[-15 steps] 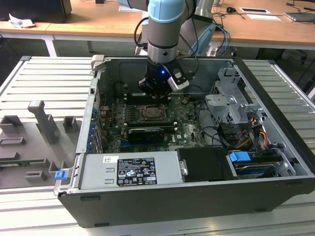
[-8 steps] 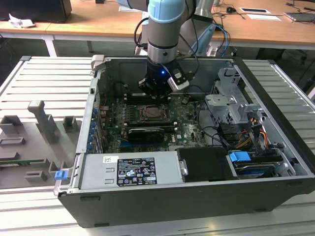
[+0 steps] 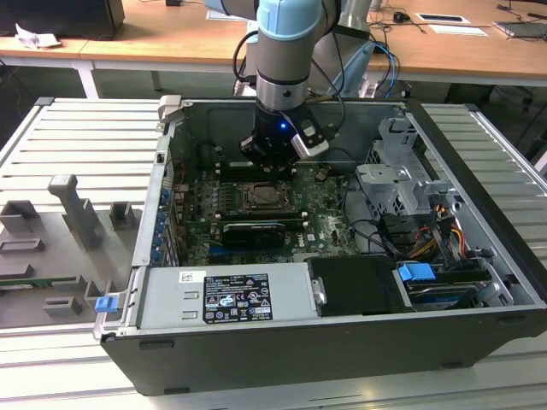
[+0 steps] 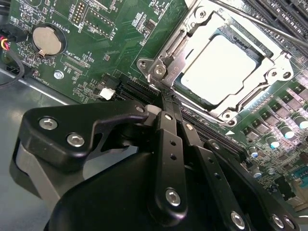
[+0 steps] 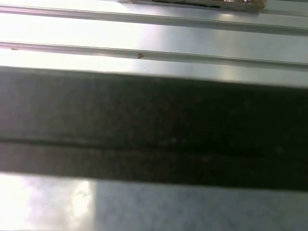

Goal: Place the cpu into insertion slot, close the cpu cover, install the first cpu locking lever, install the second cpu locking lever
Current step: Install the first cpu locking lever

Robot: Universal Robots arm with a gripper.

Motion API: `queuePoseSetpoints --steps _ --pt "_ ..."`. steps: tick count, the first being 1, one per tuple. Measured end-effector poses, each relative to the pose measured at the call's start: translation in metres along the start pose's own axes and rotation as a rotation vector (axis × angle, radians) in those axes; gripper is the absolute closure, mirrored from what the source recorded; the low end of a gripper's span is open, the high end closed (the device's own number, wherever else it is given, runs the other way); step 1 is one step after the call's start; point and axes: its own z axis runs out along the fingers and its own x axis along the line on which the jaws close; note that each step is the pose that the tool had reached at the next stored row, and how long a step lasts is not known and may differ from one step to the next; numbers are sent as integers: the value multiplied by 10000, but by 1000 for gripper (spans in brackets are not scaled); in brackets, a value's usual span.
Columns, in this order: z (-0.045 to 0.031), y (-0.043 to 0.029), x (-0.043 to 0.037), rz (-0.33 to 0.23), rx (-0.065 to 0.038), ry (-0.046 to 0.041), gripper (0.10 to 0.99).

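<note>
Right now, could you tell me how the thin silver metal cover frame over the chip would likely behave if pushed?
The thin silver metal cover frame probably pivots rather than slides, being bolted at its corners. It looks stiff but bendable. The pale square chip beneath seems fragile.

Gripper (image 4: 166,98): matt black metal links, bright screw heads. Just beyond its tips, cpu cover (image 4: 192,45) polished silver metal; cpu (image 4: 220,67) pale satin metal; surrounding circuit board (image 4: 110,33) glossy green.
</note>
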Motion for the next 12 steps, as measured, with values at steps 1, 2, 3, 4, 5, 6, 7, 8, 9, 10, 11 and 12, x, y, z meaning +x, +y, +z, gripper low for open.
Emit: queuePoseSetpoints --steps 1,2,3,4,5,6,7,8,9,10,11,12 --pt "0 0 0 1 3 1 980" --pt "0 -2 -1 6 14 1 980" --pt "4 -4 -3 10 23 2 980" --pt "14 -5 -5 16 33 -1 980" --pt "19 -8 -5 17 44 2 980" --pt "22 -9 -5 16 39 3 980" --pt "24 -8 -6 18 -7 -1 980" --pt "16 -8 -6 18 -20 -2 980" --pt "-7 -5 -7 18 -22 -4 980" --pt "-35 -3 -7 18 -21 -3 980" --pt "-67 0 -8 18 -19 -1 980" --pt "-116 3 -9 16 -20 -2 980"
